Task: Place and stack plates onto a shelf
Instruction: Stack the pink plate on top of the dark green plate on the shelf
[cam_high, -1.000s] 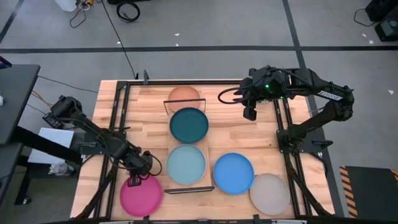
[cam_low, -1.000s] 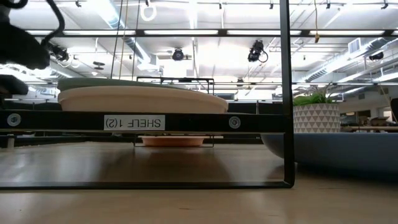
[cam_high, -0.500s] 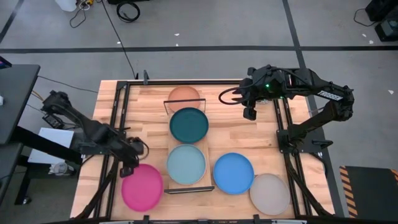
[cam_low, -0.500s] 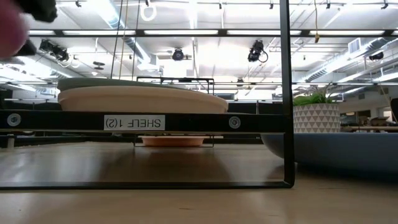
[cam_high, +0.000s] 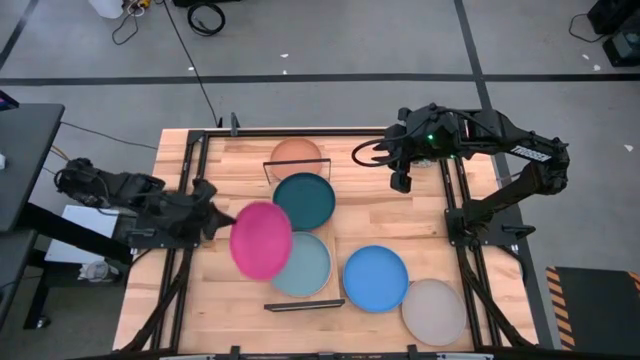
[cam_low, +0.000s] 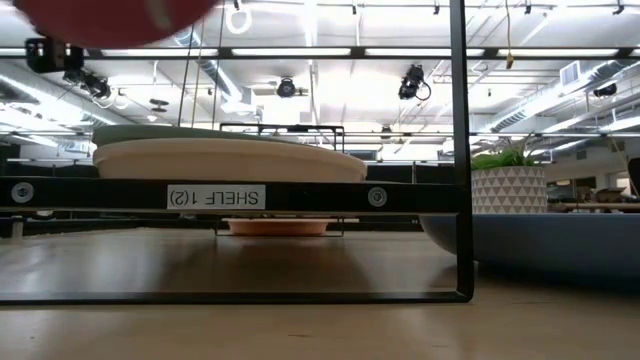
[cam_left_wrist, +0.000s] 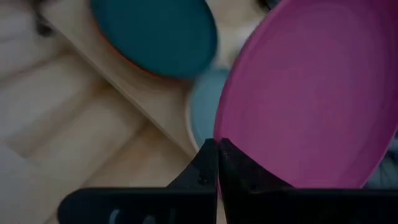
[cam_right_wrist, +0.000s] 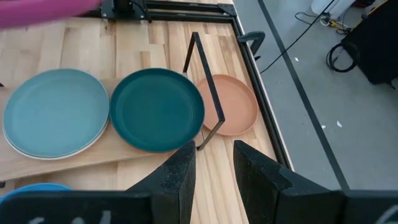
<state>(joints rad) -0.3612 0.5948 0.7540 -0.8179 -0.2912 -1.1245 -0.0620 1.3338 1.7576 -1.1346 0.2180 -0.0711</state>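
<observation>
**Magenta plate in the air, nearing the shelf stacks**

The left hand (cam_high: 213, 219) is clamped on the near rim of the magenta plate (cam_high: 261, 239), both fingers pinched together at the edge as the left wrist view shows, and holds it lifted and tilted above the tabletop (cam_high: 400, 225). From above, the plate hangs partly over the light blue plate (cam_high: 306, 268), which lies on the shelf (cam_high: 283, 238) just beside the dark teal plate (cam_high: 308, 198); the low view shows a paler plate (cam_low: 225, 158) under the upper one on the shelf's near end.

Beyond the shelf's far wire frame a peach plate (cam_high: 296, 153) sits on the wood. The bright blue plate (cam_high: 376, 278) and grey plate (cam_high: 434, 312) lie on the tabletop on the robot's right, near the front edge. The right hand (cam_high: 402, 183) waits above the far right of the tabletop, fingers apart, holding nothing.

Judged best approach: level the plate first, w/ its centre brought directly over the chosen stack, approx. rim over rim. Lower slowly until it seats, then part the fingers and draw back along the rim's own line, so the pinch doesn't drag the plate off centre or knock the wire frame.
</observation>
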